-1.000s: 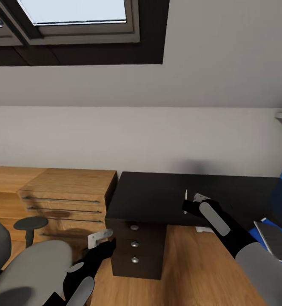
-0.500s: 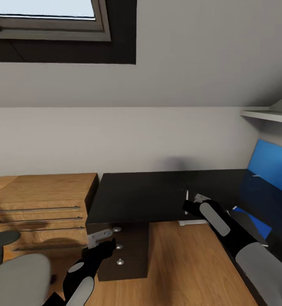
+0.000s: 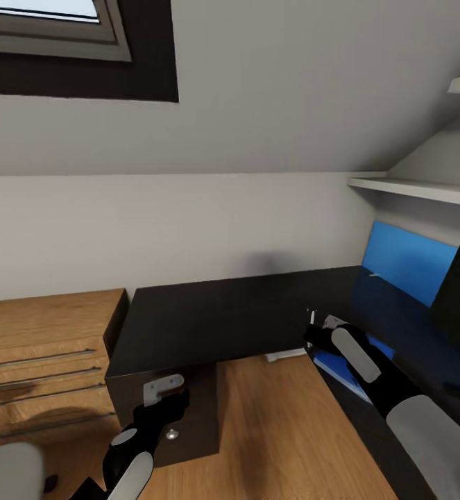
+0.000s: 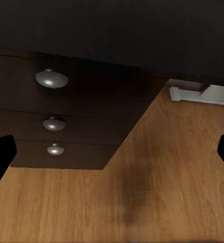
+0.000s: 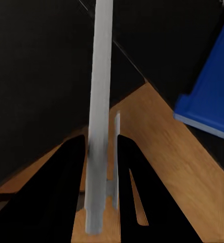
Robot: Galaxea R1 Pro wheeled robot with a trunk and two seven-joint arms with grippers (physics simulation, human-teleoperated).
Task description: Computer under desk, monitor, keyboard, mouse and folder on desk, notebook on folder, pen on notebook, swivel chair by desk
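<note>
Right end effector (image 3: 311, 332) is clamped on the pen (image 5: 99, 116), held upright above the black worktop (image 3: 216, 316). Left end effector (image 3: 162, 390) has its fingers spread, holding nothing, in front of the drawer unit (image 4: 66, 126). Blue folder (image 3: 344, 364) lies on the worktop by the right arm.

The near desk (image 3: 209, 319) top lies bare; folder (image 3: 341, 364) and monitor (image 3: 458, 298) crowd its right wing.
</note>
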